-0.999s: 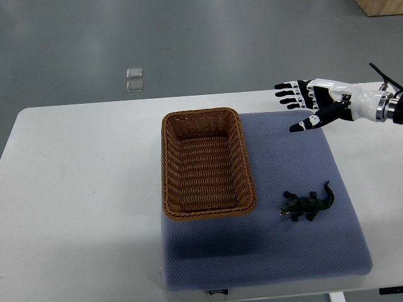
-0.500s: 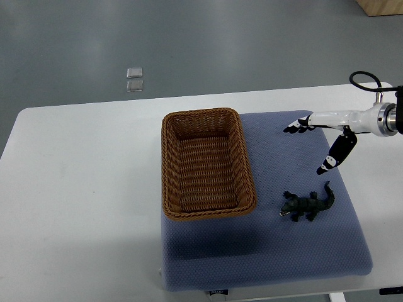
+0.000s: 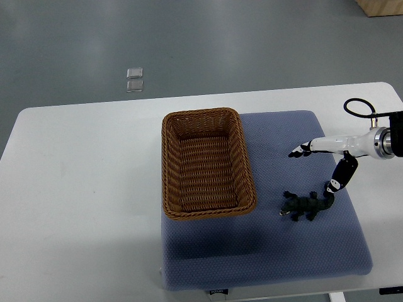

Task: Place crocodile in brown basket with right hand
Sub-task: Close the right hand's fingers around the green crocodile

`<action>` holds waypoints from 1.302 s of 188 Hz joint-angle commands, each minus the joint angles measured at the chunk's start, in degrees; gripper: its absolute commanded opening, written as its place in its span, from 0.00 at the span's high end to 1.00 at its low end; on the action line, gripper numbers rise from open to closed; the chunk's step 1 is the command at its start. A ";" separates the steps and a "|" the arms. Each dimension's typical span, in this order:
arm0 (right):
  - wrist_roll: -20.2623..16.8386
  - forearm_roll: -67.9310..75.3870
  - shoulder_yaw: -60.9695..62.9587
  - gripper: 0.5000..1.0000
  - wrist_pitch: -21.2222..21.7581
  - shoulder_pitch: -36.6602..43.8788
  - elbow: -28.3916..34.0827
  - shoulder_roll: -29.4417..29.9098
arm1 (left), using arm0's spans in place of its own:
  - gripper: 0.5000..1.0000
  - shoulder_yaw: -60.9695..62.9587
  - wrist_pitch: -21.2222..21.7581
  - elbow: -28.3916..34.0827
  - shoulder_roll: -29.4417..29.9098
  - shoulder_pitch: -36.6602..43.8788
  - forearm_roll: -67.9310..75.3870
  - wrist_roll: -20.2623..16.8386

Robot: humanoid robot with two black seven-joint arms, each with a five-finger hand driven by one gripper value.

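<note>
Plainly holding nothing, the right hand [image 3: 334,150] reaches in from 3 o'clock with its fingers spread and its thumb angled down. Its forearm is cut off by the picture's edge. The thumb tip sits right at the tail of the crocodile [image 3: 306,206], but whether they touch cannot be judged. The crocodile lies on the blue pad [image 3: 264,251], at 4 o'clock from the brown basket [image 3: 165,163] and apart from it. Two pale squares [image 3: 134,80] on the floor at 11 o'clock are too small to identify.

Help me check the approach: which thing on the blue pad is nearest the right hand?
The crocodile: the right hand is by its tail; the brown basket sits apart, further left.
</note>
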 commanded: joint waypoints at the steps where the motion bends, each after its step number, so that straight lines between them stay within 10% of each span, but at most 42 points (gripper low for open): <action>1: -1.24 -0.11 0.00 0.10 -0.01 -1.20 0.31 -0.02 | 0.00 0.00 0.00 0.02 0.00 0.00 -0.01 -0.08; 198: -1.24 -1.87 0.00 0.12 -0.01 -7.00 -1.71 3.23 | 0.00 -0.09 0.00 0.28 0.00 0.00 -0.01 0.00; 245: -0.89 -3.28 0.00 0.33 -0.01 -7.09 -2.42 3.76 | 0.00 -0.09 0.00 0.28 0.00 0.09 -0.01 0.00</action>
